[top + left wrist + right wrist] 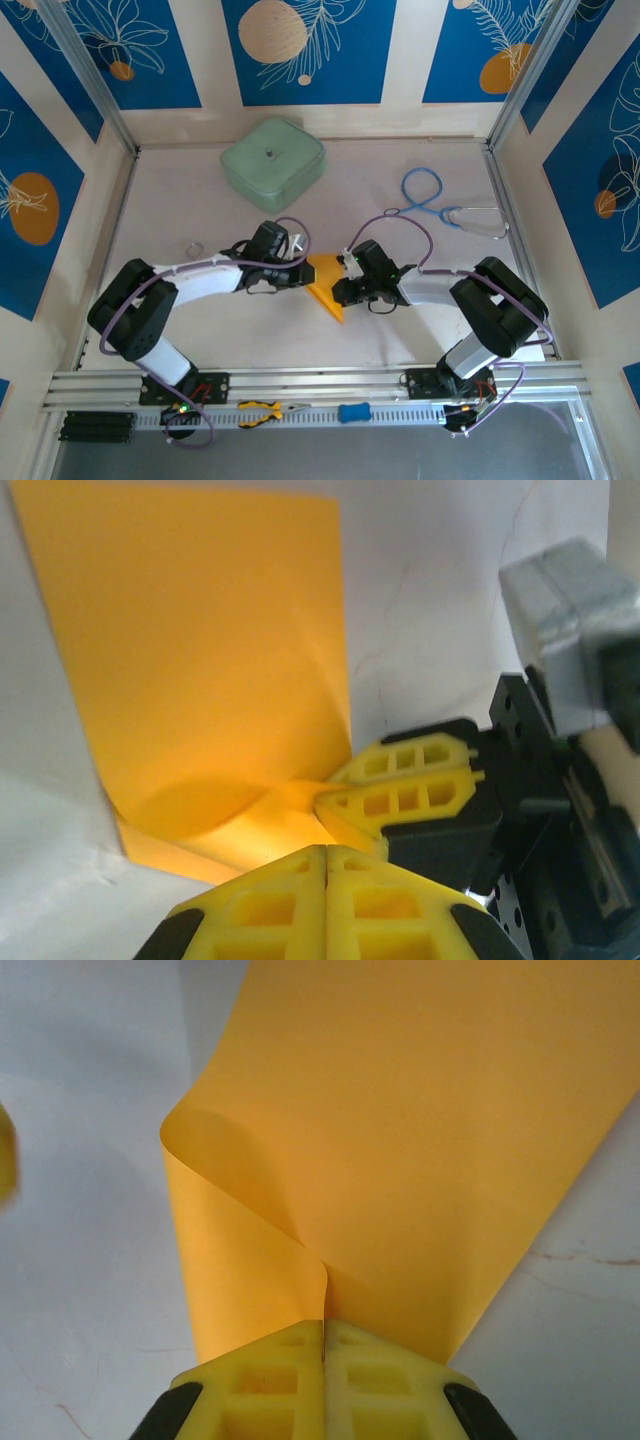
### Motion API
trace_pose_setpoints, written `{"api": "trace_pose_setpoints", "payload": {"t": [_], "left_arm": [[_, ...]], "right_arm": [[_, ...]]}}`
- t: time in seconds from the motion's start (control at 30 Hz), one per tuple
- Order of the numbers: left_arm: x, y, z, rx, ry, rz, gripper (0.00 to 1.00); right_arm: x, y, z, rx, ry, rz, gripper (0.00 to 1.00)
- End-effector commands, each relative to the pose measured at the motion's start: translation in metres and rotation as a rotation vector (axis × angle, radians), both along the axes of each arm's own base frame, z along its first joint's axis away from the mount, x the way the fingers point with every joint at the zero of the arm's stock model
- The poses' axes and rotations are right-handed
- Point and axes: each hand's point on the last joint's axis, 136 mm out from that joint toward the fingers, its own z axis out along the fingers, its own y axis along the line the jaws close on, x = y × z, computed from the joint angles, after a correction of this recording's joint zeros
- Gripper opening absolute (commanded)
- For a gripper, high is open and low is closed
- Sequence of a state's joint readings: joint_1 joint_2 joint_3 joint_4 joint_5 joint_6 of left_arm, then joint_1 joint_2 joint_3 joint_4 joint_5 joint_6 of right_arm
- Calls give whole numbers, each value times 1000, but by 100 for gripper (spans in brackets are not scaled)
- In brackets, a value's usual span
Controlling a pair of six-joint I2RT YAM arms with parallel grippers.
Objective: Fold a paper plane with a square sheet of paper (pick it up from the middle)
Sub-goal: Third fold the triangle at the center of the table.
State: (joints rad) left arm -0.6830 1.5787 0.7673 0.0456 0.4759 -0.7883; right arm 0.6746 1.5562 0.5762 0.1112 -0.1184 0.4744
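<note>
The square sheet of paper (325,283) is bright orange-yellow and lies mid-table between both grippers, one side curled over into a loose flap (240,1230). My right gripper (323,1335) is shut on the sheet's near edge, a thin paper line showing in the seam. From the left wrist, its yellow fingers (400,798) pinch the sheet (200,660). My left gripper (327,850) is shut just in front of the sheet's edge, tips pressed together with no paper seen between them. From above, the left gripper (300,272) and right gripper (345,282) nearly meet. The paper plane is not yet formed.
A mint-green rounded case (272,160) sits at the back. A blue-looped tool (432,203) lies back right. A small ring (194,247) rests behind the left arm. Yellow-handled pliers (262,410) and a blue piece (353,411) lie on the front rail.
</note>
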Motion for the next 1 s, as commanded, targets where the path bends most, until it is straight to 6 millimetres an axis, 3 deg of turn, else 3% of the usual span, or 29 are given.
{"api": "trace_pose_setpoints", "payload": {"t": [0.0,0.2,0.5,0.97], "left_arm": [[-7,-20,15,-110,-10,-6,5],[-18,-36,-1,-154,39,-6,0],[-25,-27,-19,-122,70,19,0],[-24,-29,-29,-117,82,20,0]], "right_arm": [[-3,-7,-11,-36,32,-22,2],[-4,-7,-11,-36,31,-26,2],[-4,-9,-11,-41,30,-35,2],[-4,-9,-13,-49,32,-34,2]]}}
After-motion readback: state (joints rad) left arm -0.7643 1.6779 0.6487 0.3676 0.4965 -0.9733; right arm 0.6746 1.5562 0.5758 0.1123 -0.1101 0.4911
